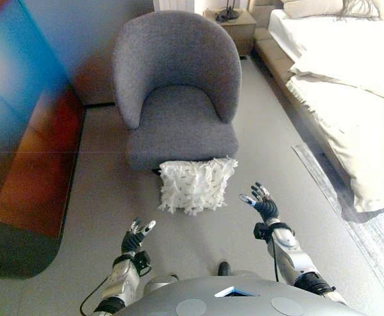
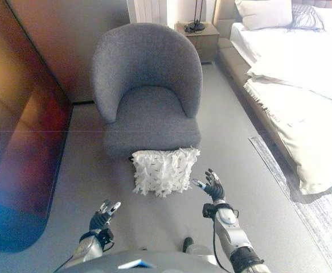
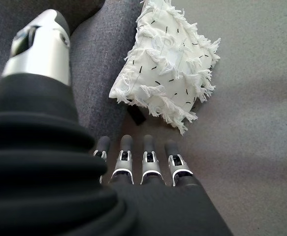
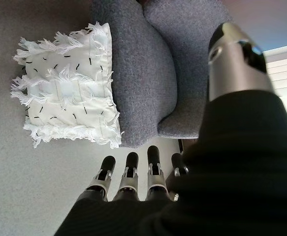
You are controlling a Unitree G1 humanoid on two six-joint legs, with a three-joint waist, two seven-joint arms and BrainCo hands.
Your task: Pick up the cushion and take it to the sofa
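Observation:
A white fringed cushion with small black marks stands on the floor, leaning against the front of a grey armchair. It also shows in the left wrist view and the right wrist view. My left hand is open and empty, low and to the cushion's left. My right hand is open and empty, just to the cushion's right. Neither hand touches the cushion.
A dark glossy cabinet wall runs along the left. A bed with white bedding stands on the right, a rug beside it. A wooden nightstand with a lamp stands behind the armchair.

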